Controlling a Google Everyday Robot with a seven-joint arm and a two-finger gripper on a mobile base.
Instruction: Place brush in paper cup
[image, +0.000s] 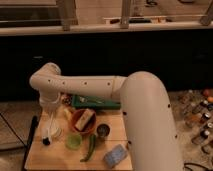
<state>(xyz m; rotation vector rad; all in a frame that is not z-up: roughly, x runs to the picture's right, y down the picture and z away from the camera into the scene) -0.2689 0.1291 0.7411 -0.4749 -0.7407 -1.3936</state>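
Note:
The brush (48, 133) hangs almost upright on the left side of the wooden table (50, 161), white handle up and small dark head at the bottom. My gripper (49, 118) points down from the end of the white arm, right above the brush, and looks shut on the top of its handle. The paper cup (55, 132), white and wide, sits just beside and behind the brush, below the gripper. The brush head is at the cup's left front edge; I cannot tell whether it is inside.
An orange bowl (84, 121) holding a tan block stands mid-table. A light-green cup (74, 141), a metal cup (103, 131), a green pepper (89, 148) and a blue sponge (115, 155) lie in front. A green tray (97, 103) is behind. Bottles (199, 116) stand at right.

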